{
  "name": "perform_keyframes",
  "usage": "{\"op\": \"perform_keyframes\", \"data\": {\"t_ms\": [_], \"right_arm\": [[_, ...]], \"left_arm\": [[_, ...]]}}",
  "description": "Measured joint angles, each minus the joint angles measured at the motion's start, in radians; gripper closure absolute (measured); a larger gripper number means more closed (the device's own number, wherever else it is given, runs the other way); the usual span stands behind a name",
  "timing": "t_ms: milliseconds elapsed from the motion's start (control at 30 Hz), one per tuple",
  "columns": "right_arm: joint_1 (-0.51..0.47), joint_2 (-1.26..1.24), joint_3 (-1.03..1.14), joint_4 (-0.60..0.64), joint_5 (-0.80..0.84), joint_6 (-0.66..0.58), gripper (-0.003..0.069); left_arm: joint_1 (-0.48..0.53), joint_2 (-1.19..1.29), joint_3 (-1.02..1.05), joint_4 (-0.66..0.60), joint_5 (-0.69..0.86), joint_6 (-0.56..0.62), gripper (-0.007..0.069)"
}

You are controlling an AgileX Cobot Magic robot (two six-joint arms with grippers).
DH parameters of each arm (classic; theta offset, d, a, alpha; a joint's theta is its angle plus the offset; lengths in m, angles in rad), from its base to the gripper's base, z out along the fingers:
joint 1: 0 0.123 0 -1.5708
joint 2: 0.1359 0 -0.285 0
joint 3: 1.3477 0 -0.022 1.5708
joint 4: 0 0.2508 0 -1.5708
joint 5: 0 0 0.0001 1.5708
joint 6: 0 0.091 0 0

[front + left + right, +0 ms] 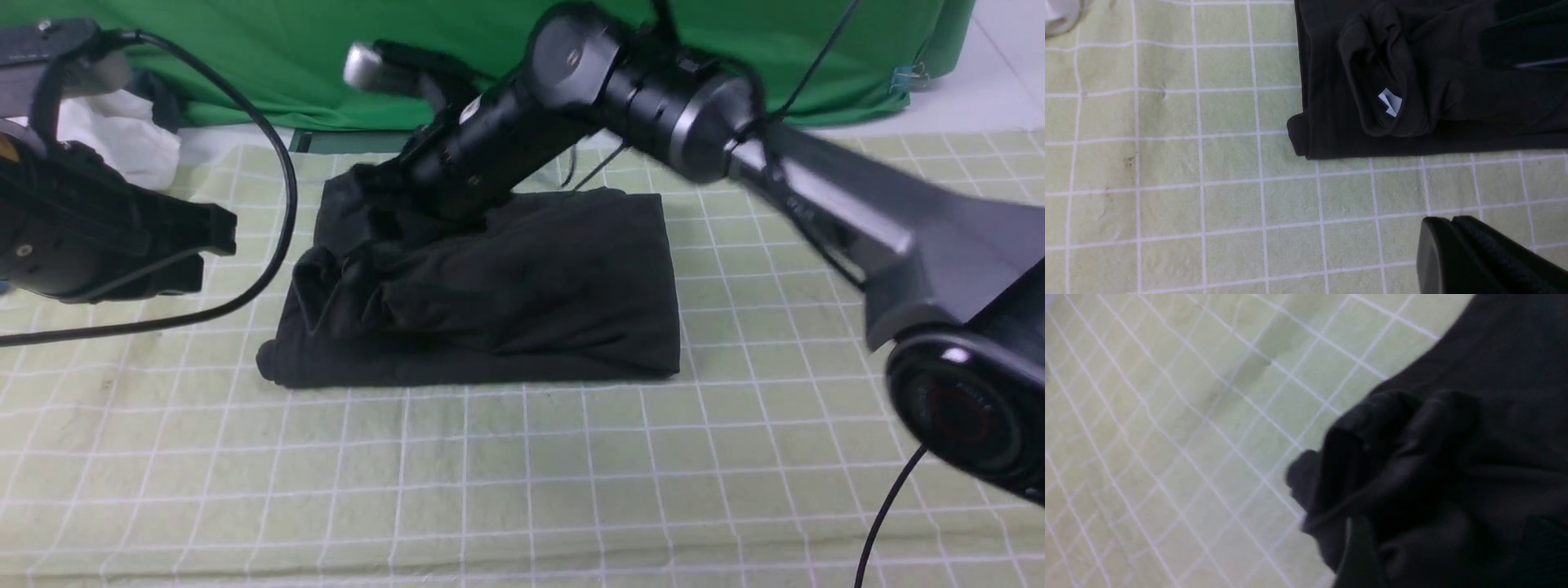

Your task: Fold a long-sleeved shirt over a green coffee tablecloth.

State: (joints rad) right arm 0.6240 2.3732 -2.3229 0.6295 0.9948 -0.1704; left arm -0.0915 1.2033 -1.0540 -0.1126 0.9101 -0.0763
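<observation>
The left fingers (1478, 261) were pressed together w/ nothing between them. They hung over bare cloth near the shirt's left side, apart from it. The right fingers (397, 181) were in the air above the far left part of the shirt. They were black on black in the front view and blurred in the wrist view, but they were wide open.

The long-sleeved shirt (531, 302) lay on the green coffee tablecloth (522, 474), approx. in the middle and toward the far side, already in a rough rectangle. Its right part was flat. Its left end was bunched, w/ the collar (1392, 73) rolled up and a small white label (1390, 104) showing inside.

In my judgement the shirt is soft, light and limp, i.e. it will sag and trail when lifted, and loose layers can slide apart. A good hold is prob. at an edge or corner, pinching all layers together but not the tablecloth under them. The bunched collar end needs smoothing, not pulling.

Behind were a white garment (122, 135) and a deep-green backdrop (326, 57).
</observation>
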Motion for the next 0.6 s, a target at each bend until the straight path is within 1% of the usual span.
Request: {"op": "perform_keyframes", "data": {"t_ms": [67, 100, 167, 200, 300, 433, 500, 600], "right_arm": [[-0.037, -0.019, -0.040, -0.091, 0.075, 0.003, 0.0341], [-0.060, -0.027, -0.068, -0.139, 0.122, 0.004, 0.0446], [-0.096, -0.038, -0.103, -0.228, 0.179, 0.004, 0.0582], [-0.112, -0.045, -0.110, -0.269, 0.194, 0.004, 0.0613], [-0.153, -0.067, -0.094, -0.332, 0.212, 0.004, 0.0647], [-0.176, -0.104, -0.033, -0.385, 0.216, -0.005, 0.0652], [-0.185, -0.128, 0.012, -0.408, 0.216, -0.012, 0.0652], [-0.213, -0.215, 0.142, -0.431, 0.220, -0.031, 0.0654]], "left_arm": [[0.000, 0.017, 0.000, -0.013, -0.011, -0.005, 0.0613], [0.000, 0.035, 0.000, -0.025, -0.022, -0.007, 0.0613], [0.000, 0.081, -0.001, -0.060, -0.054, -0.010, 0.0613], [0.000, 0.109, -0.005, -0.075, -0.066, -0.010, 0.0612], [0.000, 0.209, -0.049, -0.114, -0.087, -0.005, 0.0602], [0.000, 0.321, -0.129, -0.133, -0.085, 0.029, 0.0562], [0.000, 0.371, -0.161, -0.138, -0.082, 0.038, 0.0529], [0.000, 0.486, -0.249, -0.143, -0.067, 0.058, 0.0407]]}}
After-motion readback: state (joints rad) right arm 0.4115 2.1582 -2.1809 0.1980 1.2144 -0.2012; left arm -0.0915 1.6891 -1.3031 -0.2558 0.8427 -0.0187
